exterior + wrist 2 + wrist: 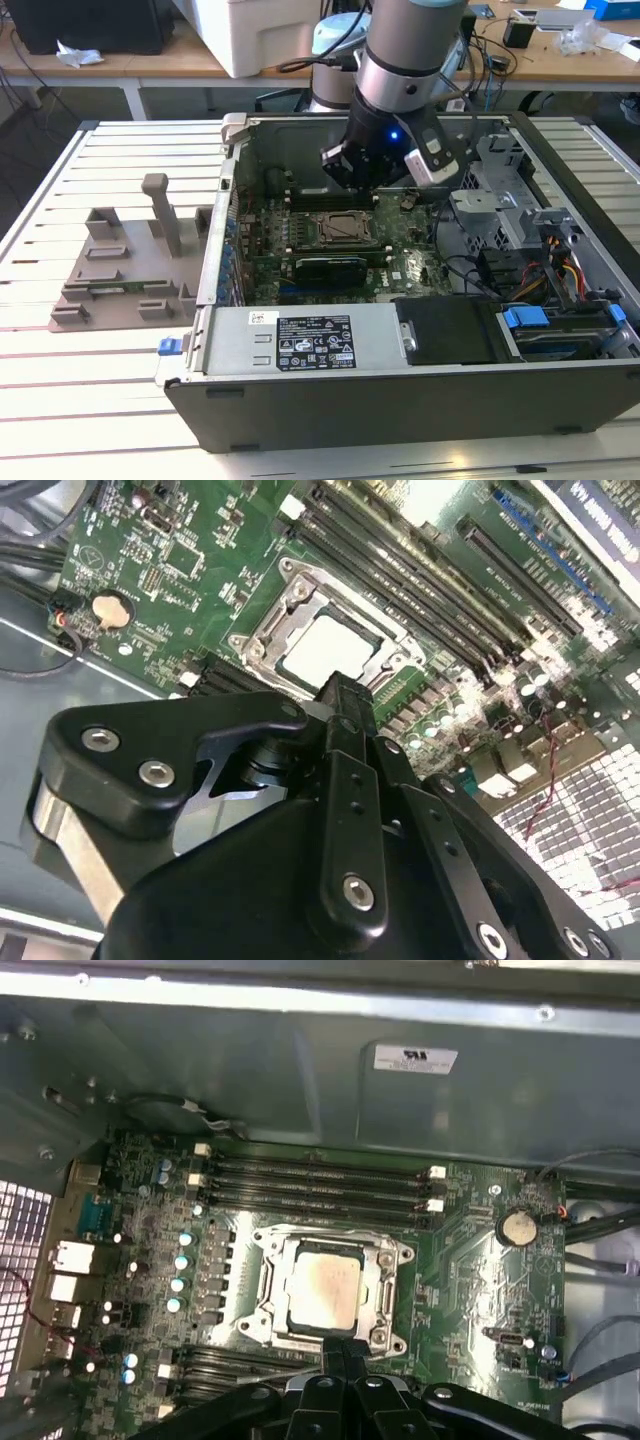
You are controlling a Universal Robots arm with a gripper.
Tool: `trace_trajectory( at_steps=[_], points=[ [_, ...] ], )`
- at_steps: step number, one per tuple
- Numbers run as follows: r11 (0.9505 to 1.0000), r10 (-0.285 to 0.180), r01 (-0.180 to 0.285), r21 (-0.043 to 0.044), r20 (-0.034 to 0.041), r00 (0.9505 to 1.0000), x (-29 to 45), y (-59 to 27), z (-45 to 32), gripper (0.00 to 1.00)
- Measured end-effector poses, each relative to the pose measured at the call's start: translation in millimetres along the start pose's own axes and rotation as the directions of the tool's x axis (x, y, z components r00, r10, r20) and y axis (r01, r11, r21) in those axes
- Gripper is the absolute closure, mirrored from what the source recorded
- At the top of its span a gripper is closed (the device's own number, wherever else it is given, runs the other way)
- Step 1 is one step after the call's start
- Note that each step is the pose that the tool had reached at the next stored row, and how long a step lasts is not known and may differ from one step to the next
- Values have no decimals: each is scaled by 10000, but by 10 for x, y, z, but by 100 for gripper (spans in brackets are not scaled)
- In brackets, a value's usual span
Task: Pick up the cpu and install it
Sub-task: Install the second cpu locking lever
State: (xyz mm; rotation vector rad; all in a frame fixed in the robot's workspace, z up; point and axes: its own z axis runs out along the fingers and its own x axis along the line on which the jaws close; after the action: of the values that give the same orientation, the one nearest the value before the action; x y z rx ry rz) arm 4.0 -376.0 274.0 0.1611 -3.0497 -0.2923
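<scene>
- Both wrist views: cpu [325, 1293] seated in motherboard socket [268, 1290]; hand [345, 695] clenched, empty, just above.
- Exterior view: open computer case [400, 400] on slatted desk [90, 400], grey fixture [130, 270] beside it.

light: even, bright overhead | glare: on my cpu [325, 1292] lid, white in second wrist view | blur: my gripper [345, 695] soft up close | shadow: case [400, 400] interior dim

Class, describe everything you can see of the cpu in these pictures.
The cpu is a small flat square chip with a pale, silvery metal top. It lies flat inside the metal socket frame on the green motherboard, within the open computer case. In both wrist views the gripper sits just beside it, with nothing held.
</scene>
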Motion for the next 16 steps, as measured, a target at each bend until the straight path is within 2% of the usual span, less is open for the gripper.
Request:
trace_trajectory(
  at_steps=[1, 2, 4, 16],
  points=[
    [10000, 1, -1, 3, -2, 10000, 1, -23, 30, 89],
    [10000, 0, 0, 4, -3, 10000, 5, -57, 100, 89],
    [10000, 2, -2, 18, -4, 10000, 30, -72, 144, 89],
    [10000, 2, -2, 18, -4, 10000, 84, -76, 194, 89]
  ],
)
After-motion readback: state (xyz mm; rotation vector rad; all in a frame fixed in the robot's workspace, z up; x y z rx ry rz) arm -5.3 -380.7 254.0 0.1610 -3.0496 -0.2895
